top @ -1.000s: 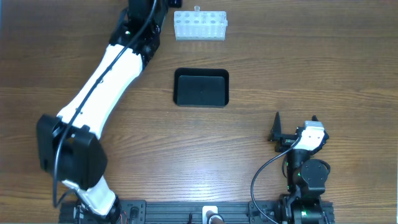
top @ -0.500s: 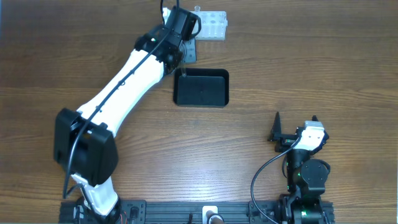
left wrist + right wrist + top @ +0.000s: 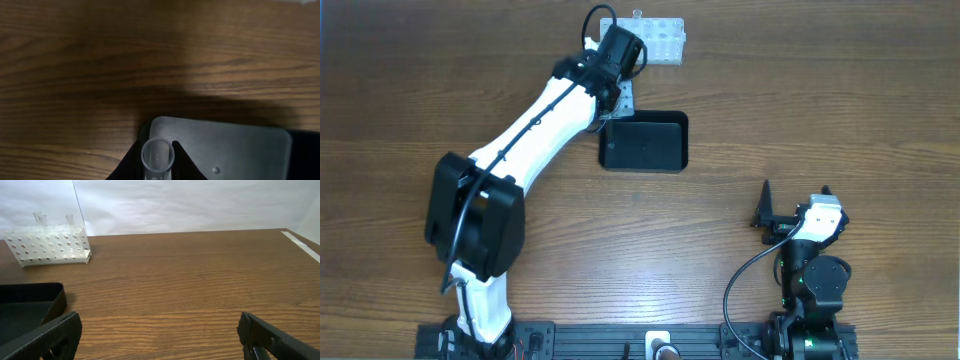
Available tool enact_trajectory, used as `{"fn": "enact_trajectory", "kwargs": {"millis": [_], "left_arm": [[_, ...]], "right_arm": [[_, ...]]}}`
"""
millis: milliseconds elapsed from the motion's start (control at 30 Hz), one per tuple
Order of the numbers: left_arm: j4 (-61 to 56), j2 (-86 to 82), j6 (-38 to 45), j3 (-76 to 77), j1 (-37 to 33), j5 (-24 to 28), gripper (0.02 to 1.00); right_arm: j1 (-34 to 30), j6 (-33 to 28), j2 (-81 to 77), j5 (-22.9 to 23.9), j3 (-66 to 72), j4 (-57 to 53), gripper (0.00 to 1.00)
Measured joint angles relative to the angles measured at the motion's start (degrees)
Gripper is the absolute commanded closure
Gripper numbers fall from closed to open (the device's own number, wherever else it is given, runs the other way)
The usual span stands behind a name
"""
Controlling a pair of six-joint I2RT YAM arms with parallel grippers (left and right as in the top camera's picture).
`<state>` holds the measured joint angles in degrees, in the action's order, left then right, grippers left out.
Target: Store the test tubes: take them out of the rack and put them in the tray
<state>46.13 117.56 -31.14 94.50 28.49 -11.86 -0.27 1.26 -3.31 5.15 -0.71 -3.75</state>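
Left wrist view: tube held at the tray's corner, needs to come further in

Left jaws are closed narrowly on a clear test tube (image 3: 158, 154), seen end-on with its round open mouth facing the camera; it hangs over the rounded corner of the tray (image 3: 225, 145), close to the rim rather than over the middle. The step in hand looks like placing; I would carry the tube further over the tray floor before lowering, tilt it towards lying flat, and let go only once it is low, since a smooth, round tube is likely to roll or bounce; a release at the corner risks it catching the rim and tipping onto the tabletop (image 3: 820, 100).

From above, the tray (image 3: 655, 150) is a shallow black rectangle with rounded corners and a smooth, slightly shiny floor; no tubes can be seen lying in it. Just beyond it stands the rack (image 3: 655, 42), a pale translucent block pierced with rows of round holes; the right wrist view shows thin clear tubes (image 3: 69, 219) upright in the rack (image 3: 47, 245), so much of the task is probably left. Brown wood grain runs across the tabletop; it looks hard and matte.

Right jaws stand wide apart and hold nothing, low near their own arm's base, well apart from the tray.
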Motion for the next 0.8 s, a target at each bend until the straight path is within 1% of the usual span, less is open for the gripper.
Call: {"fn": "enact_trajectory", "kwargs": {"millis": [200, 467, 500, 533, 567, 800], "left_arm": [[0.0, 3.5, 0.1, 0.0, 0.4, 0.0, 0.969], [-0.1, 4.3, 0.2, 0.0, 0.7, 0.0, 0.925], [-0.1, 4.3, 0.2, 0.0, 0.7, 0.0, 0.89], [-0.2, 4.3, 0.2, 0.0, 0.7, 0.0, 0.829], [-0.2, 4.3, 0.3, 0.0, 0.7, 0.0, 0.805], [-0.6, 4.3, 0.4, 0.0, 0.7, -0.3, 0.785]], "right_arm": [[0.0, 0.0, 0.0, 0.0, 0.0, 0.0, 0.009], [0.0, 0.0, 0.0, 0.0, 0.0, 0.0, 0.007], [0.0, 0.0, 0.0, 0.0, 0.0, 0.0, 0.007], [0.0, 0.0, 0.0, 0.0, 0.0, 0.0, 0.007], [0.0, 0.0, 0.0, 0.0, 0.0, 0.0, 0.007], [0.0, 0.0, 0.0, 0.0, 0.0, 0.0, 0.009]]}}
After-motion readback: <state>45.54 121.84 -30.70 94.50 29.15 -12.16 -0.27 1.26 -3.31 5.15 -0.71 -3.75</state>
